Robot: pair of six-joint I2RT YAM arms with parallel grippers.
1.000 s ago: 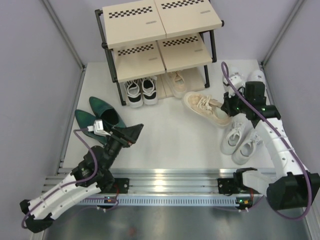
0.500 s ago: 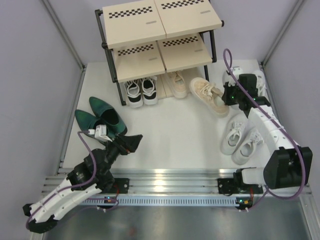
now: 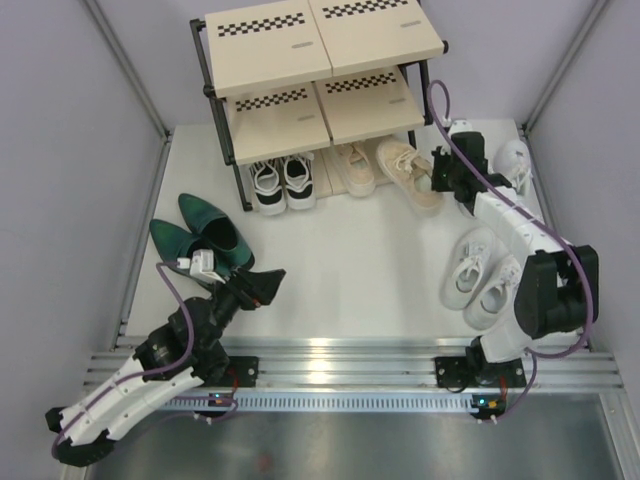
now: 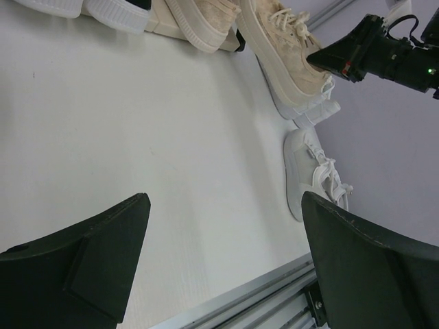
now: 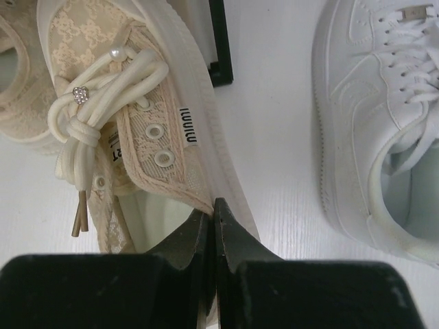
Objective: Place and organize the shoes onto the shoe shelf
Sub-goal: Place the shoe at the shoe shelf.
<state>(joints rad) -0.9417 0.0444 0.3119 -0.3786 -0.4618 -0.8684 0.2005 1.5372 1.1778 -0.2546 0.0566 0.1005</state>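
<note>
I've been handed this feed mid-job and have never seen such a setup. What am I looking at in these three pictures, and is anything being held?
Two robot arms are bolted at the near edge of a white table. The wide picture looks down from above. The other two come from a camera on each wrist. The left gripper is open and empty, near the green heels. The right gripper is pinched shut on the rim of a beige sneaker at the foot of the shoe shelf, beside the second beige sneaker. Black-and-white sneakers stand at the shelf's bottom, and white sneakers wait on the table.
</note>
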